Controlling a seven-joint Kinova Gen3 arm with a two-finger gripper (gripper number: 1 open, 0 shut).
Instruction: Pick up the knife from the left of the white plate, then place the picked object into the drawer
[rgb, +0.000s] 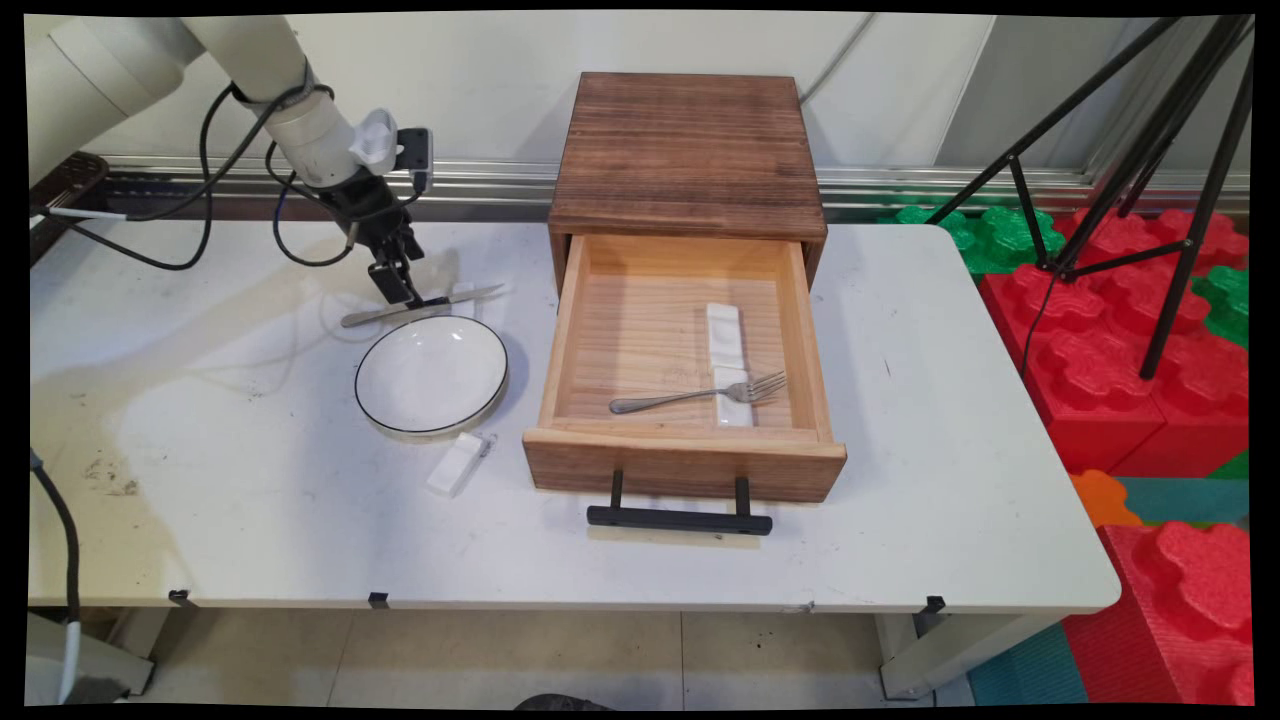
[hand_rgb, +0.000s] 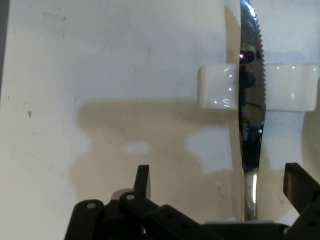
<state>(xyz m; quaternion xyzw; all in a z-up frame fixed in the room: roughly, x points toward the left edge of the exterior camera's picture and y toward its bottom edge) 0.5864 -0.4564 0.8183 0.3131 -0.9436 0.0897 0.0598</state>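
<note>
My claw (rgb: 398, 285) hangs low over the surface (rgb: 250, 480), spread wide and holding nothing, its fingers standing either side of the knife (hand_rgb: 251, 120). The knife lies behind the white bowl (rgb: 431, 376), its blade propped across a small white rest (hand_rgb: 220, 93), so the handle slopes toward me. It is slim, silvery steel, with a serrated edge.

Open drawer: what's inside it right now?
Inside the drawer: a fork with its neck resting across a white cutlery rest. The drawer's back part, under the cabinet top, is hidden.
</note>
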